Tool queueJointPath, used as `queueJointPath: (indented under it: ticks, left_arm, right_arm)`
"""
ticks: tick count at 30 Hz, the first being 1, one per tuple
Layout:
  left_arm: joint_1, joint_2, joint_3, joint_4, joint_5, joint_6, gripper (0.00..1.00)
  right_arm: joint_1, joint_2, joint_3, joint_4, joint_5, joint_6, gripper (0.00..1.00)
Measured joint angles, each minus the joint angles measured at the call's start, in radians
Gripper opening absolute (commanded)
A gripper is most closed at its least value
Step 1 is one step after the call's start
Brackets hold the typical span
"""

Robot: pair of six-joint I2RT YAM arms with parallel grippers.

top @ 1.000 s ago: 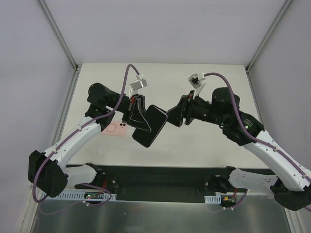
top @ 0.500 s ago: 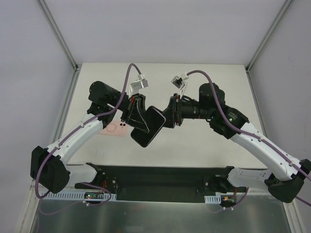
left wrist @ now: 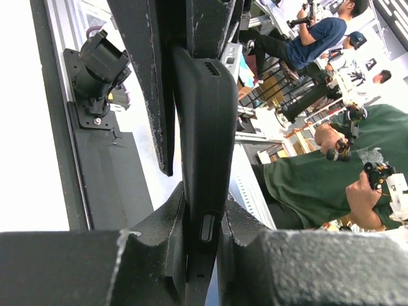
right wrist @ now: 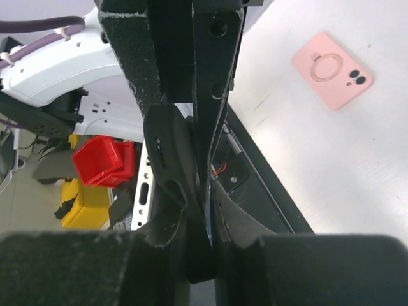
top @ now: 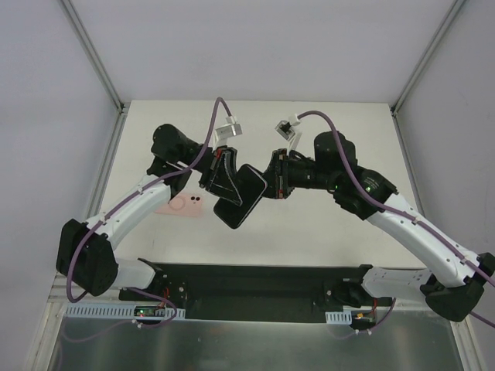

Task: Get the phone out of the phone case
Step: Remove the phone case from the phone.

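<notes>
Aloft, left gripper and right gripper jaws clamp the black phone case.

The air above the middle of the table is occupied by both arms, which close in from the left and right edges. The gap between the left gripper and the right gripper is filled by the phone, which is clamped by both and held clear of the surface, so no passage is left between them. Toward the left edge a pink case lies flat, partly overhung by the left arm. The near edge is taken by the black base plate. Open room is noted along the far edge, at both far corners, and near the right edge.
</notes>
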Motion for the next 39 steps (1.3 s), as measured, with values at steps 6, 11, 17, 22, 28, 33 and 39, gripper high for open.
queueJointPath:
  ticks: [6,11,17,22,28,33,39]
  left_arm:
    - [-0.007,0.044,0.008,-0.056,-0.072,0.029,0.86]
    - [0.021,0.066,-0.020,-0.125,-0.193,0.067,0.99]
    - [0.139,0.024,-0.041,-0.200,-0.235,0.106,0.99]
    - [0.169,-0.039,-0.041,-0.303,-0.242,0.178,0.99]
    - [0.170,-0.045,-0.042,-0.366,-0.261,0.213,0.99]
    - [0.170,-0.048,-0.042,-0.397,-0.262,0.232,0.99]
    - [0.170,-0.048,-0.042,-0.413,-0.262,0.242,0.99]
  right_arm:
    - [0.001,0.002,-0.035,-0.080,0.176,0.024,0.01]
    - [-0.035,-0.005,-0.116,-0.096,0.251,0.070,0.01]
    - [-0.057,-0.061,-0.152,-0.266,0.511,0.089,0.01]
    - [-0.039,-0.065,-0.249,-0.306,0.789,0.087,0.02]
    - [0.027,-0.014,-0.362,-0.266,0.955,0.078,0.01]
    - [0.047,0.058,-0.389,-0.229,0.996,0.079,0.01]
    - [0.047,0.119,-0.391,-0.222,1.012,0.087,0.04]
